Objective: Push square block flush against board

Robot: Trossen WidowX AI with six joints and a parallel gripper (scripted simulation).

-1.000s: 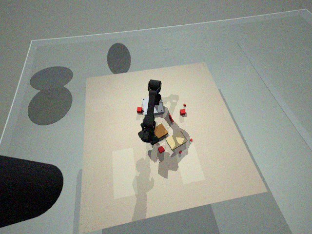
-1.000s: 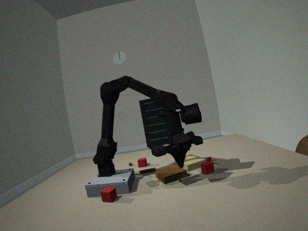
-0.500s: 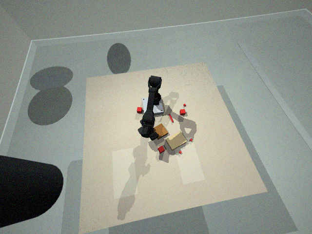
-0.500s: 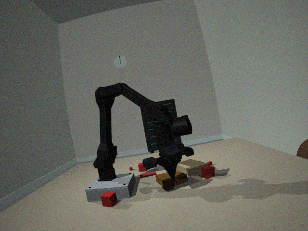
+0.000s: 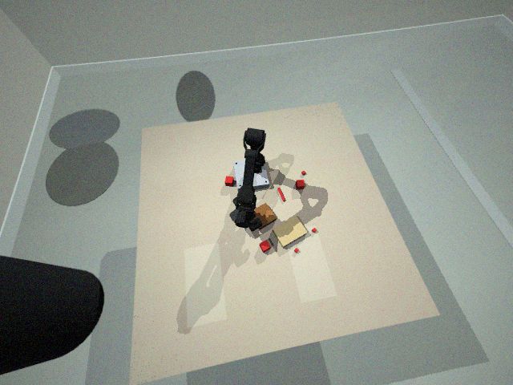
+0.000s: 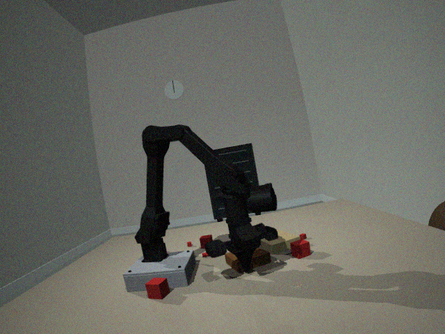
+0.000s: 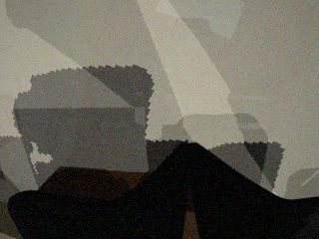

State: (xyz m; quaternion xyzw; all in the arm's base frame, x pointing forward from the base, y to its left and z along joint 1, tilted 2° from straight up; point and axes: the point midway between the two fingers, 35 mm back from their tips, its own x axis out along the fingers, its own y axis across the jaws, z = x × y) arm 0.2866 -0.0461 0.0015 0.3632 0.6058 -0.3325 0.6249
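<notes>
The brown square block [image 5: 265, 214] lies on the mat just in front of the robot's base. The tan board [image 5: 289, 231] lies flat to its right, turned a little relative to the block. Their near corners are close, but I cannot tell whether they touch. My gripper [image 5: 253, 225] is shut and empty, pointing down at the block's left front side, low over the mat. In the exterior view the fingertips [image 6: 246, 267] sit right at the block [image 6: 252, 257], with the board [image 6: 278, 244] behind. In the wrist view the shut fingers [image 7: 187, 153] cover part of the block [image 7: 87, 179].
A red cube [image 5: 264, 245] sits close to the board's left front corner. More red cubes lie left of the base [image 5: 228, 180] and to the back right [image 5: 300, 184]. A red stick [image 5: 281, 193] lies behind the block. Small red bits [image 5: 314, 229] dot the board's right side. The grey base stands behind.
</notes>
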